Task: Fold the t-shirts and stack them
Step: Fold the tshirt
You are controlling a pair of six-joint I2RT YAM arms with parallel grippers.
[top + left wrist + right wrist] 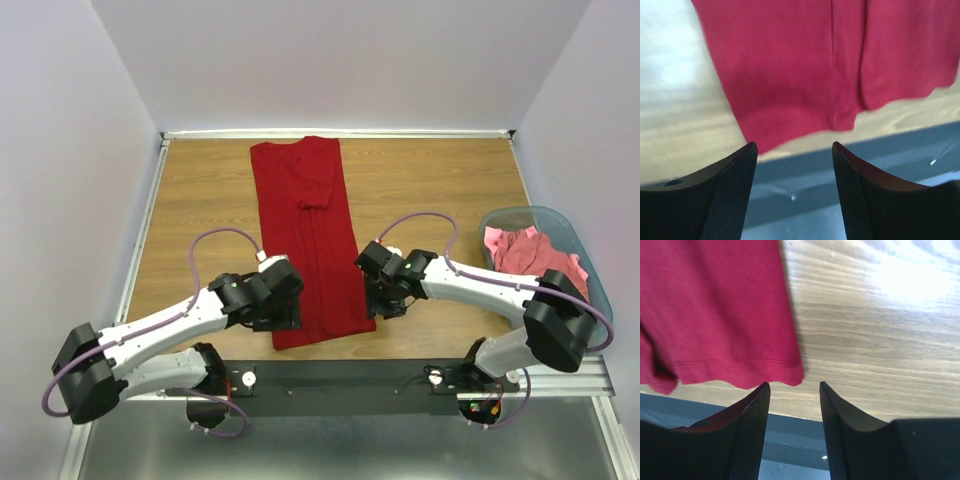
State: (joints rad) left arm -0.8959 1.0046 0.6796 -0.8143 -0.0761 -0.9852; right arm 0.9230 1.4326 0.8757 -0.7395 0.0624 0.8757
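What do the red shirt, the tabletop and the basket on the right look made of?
Red shirt: soft matte knit, likely cotton; stitched hem and creases show. Tabletop: wood grain with glare, perhaps laminate. Basket: translucent grey-blue plastic, smooth rim.

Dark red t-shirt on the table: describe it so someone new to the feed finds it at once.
Start at the brown wooden table; down its middle lies a dark red fabric t-shirt, folded into a long narrow strip reaching from the far edge toward the near one. Unlike the crumpled salmon-pink shirts in the grey-blue plastic basket at right, it is deep red and flat.
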